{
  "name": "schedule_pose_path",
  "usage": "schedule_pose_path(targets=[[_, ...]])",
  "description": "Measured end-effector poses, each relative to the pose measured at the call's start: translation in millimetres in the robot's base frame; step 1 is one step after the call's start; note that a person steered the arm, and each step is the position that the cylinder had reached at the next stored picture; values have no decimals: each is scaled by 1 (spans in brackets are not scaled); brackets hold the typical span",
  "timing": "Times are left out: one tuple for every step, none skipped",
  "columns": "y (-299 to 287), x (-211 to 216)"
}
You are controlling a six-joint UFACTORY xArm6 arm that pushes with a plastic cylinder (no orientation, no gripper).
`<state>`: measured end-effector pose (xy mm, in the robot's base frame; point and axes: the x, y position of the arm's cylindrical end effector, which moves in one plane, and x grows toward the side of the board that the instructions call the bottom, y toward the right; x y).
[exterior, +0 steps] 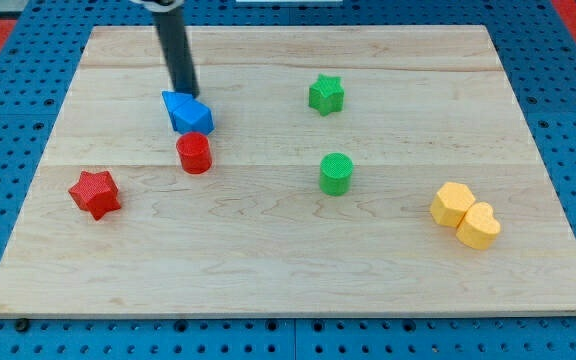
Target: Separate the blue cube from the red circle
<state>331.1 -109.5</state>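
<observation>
Wooden board (298, 270) carries all blocks. Blue cube (187, 111) at upper left; red circle (194, 153) just below it, near or barely touching, can't tell. My tip (185, 92) at cube's top edge, seemingly in contact. No pincer: bare rod, holds nothing. Pushing toward view's bottom would drive cube into circle; sideways push looks better.

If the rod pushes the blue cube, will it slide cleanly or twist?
The blue cube looks rigid and small, so it probably slides easily on the smooth wooden board. My tip meets its top-left edge, so it may rotate toward the red circle.
</observation>
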Motion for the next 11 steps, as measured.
schedule_pose_path(targets=[[62,25],[63,76],[45,50],[3,24],[-21,14],[5,36],[-11,72],[-8,92],[-11,94],[-40,95],[-86,94]])
